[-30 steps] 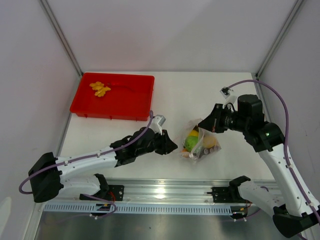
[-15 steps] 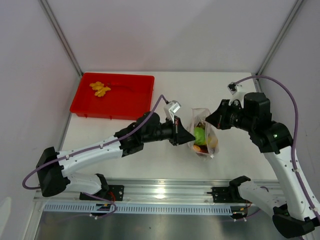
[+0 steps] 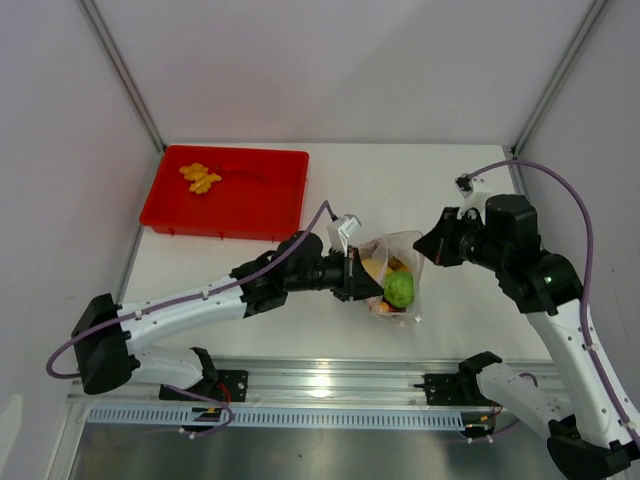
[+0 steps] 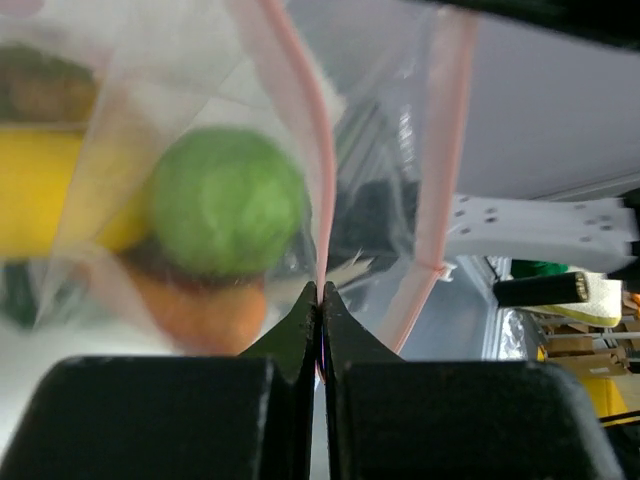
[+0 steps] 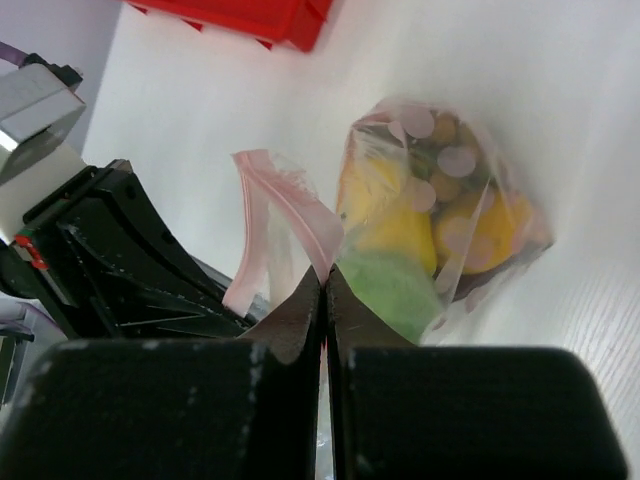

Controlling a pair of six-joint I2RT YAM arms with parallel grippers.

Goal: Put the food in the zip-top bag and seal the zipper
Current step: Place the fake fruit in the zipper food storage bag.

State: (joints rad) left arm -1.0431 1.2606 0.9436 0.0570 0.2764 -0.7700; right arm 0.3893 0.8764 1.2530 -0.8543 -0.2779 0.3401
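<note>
Top external view showed the bag near the counter's front, between both arms, with food inside. The left gripper was clamped on the pink zipper, and the right gripper was pinched shut on the zipper's other end.

Clear zip-top bag, pale round dots on its film, pink zipper. Inside the bag: green lime, yellow fruit, orange piece. Far left of the bag: red tray holding yellow-orange pieces. Beneath the bag: white table.
</note>
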